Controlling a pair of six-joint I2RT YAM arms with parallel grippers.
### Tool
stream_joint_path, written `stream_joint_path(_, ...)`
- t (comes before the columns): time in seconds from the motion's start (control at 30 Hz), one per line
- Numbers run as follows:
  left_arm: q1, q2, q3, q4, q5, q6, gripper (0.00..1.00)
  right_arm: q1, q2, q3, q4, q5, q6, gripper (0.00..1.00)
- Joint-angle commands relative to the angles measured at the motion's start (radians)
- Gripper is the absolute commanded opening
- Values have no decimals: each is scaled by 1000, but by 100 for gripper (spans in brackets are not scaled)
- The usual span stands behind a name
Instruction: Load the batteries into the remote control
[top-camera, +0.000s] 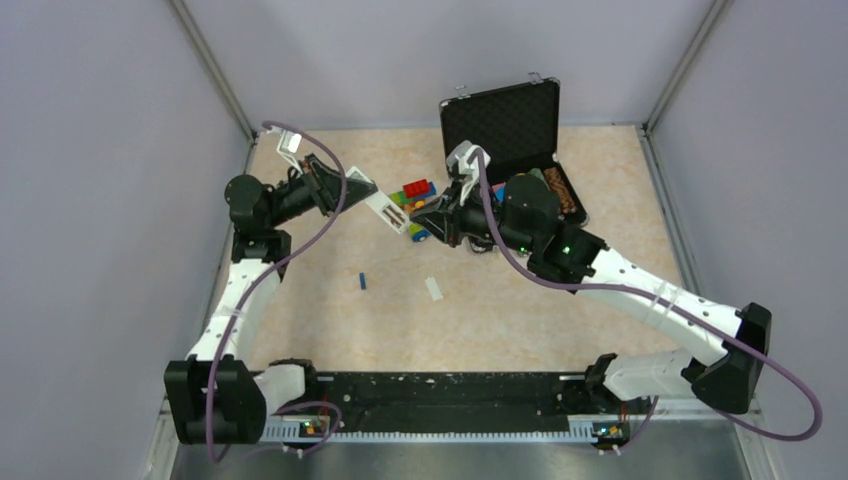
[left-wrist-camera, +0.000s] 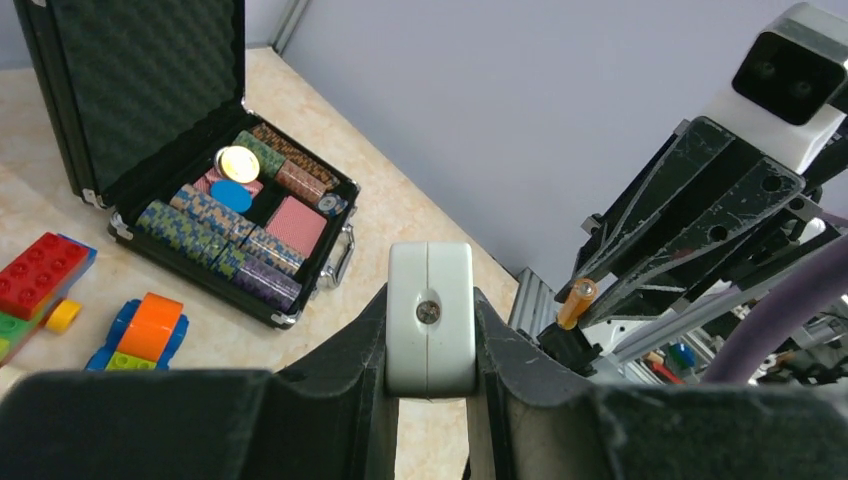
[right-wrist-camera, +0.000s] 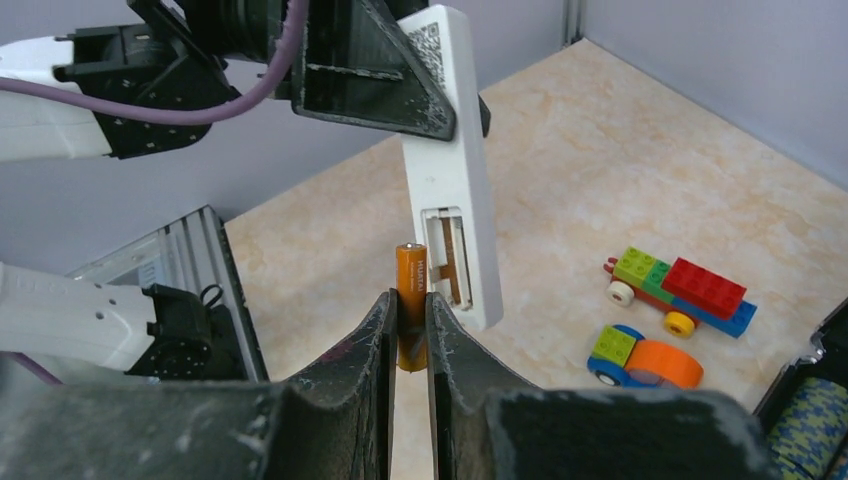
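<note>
My left gripper (left-wrist-camera: 430, 300) is clenched on the white remote control (right-wrist-camera: 452, 160), holding it in the air over the far half of the table (top-camera: 520, 310). Its open battery compartment (right-wrist-camera: 452, 255) faces my right gripper (right-wrist-camera: 410, 325). That gripper pinches the orange battery (right-wrist-camera: 411, 275) upright, just beside the compartment; I cannot tell if they touch. The blue battery (top-camera: 363, 281) lies on the table, nearer the left edge, well apart from both grippers. A small white cover (top-camera: 434, 288) lies near it.

A robotics lab cell: plain grey wall panels (top-camera: 100, 150) on aluminium posts (top-camera: 212, 70) are enclosing the beige stone-patterned counter (top-camera: 520, 310).
</note>
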Motion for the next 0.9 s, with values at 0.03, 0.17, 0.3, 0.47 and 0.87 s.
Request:
stream_joint_path(0.03,-25,63,65,127,-32,-211,0,-1,50,112,96,-19,41,14)
stream_joint_path(0.17,-45,63,94,95,-79,-311,0,0,79,136,121,-38,76,15)
stream_joint_path(0.3,-46,34,162,-131,-138,-311,0,1,97,132,154,-50,71,15)
stream_joint_path(0.47,-47,-6,192,-169,-118,-331,0,2,122,156,178,-40,29,15)
stream_joint_path(0.87,-47,-29,164,-145,-106,-336,0,20,137,144,196,-27,-77,15)
